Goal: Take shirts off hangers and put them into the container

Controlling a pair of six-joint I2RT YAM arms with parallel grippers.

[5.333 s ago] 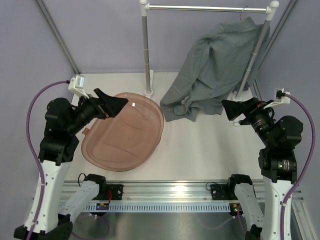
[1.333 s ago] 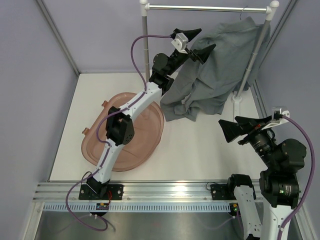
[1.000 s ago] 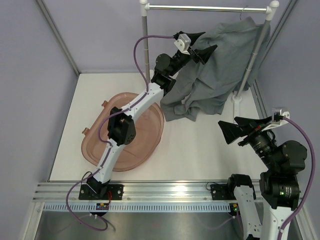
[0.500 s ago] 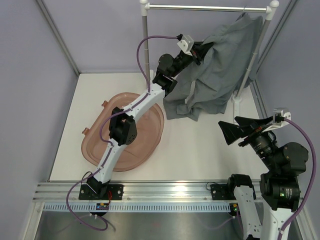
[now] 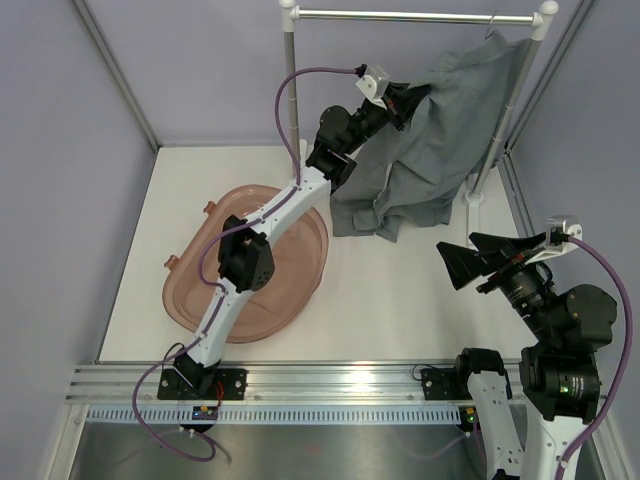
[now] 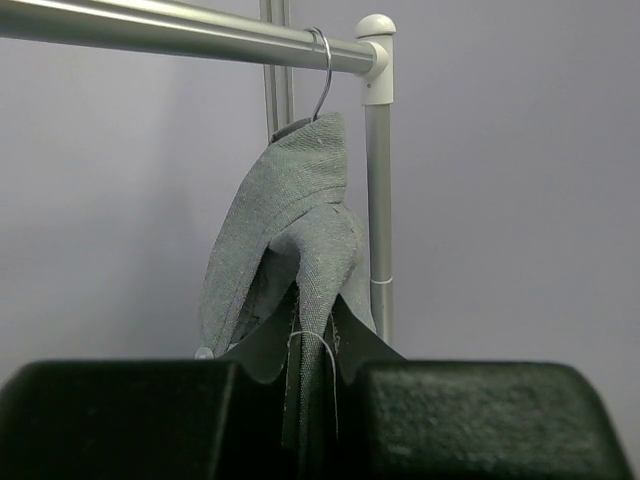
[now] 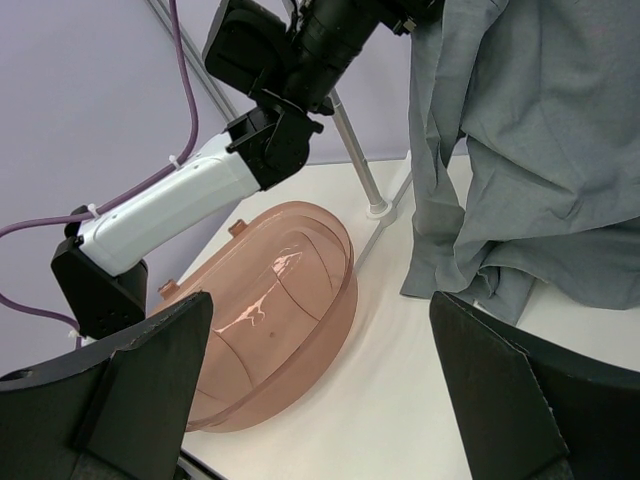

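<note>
The left arm, folded back by the tub a few seconds ago, now stretches across the desk (image 5: 390,310) to the garment rail (image 5: 420,16), and its jaws, wide a second ago, have closed.

At the left, the tub (image 5: 295,285) lies flat on the desk, translucent pinkish-brown and oval, with small tabs on its rim. The left arm's lower links cross above it.

The left pincer (image 5: 410,98) is up near the rail and nipped tight on the shirt's (image 5: 445,140) left edge. The wrist view shows a thin fold of cloth caught between the two dark pads (image 6: 450,420) and rising straight out of the grip. The shirt hangs just to the right of that pincer, grey-green and woven. It is bunched high under the rail's right end, and its lower folds hang down over the desk by the rail's right pole. The collar end drapes over the hanger, of which only the wire hook (image 6: 322,72) shows, looped over the rail.

At the right, the right pincer (image 5: 458,250) hangs low and well apart from the shirt, its jaws spread wide with nothing between them.
</note>
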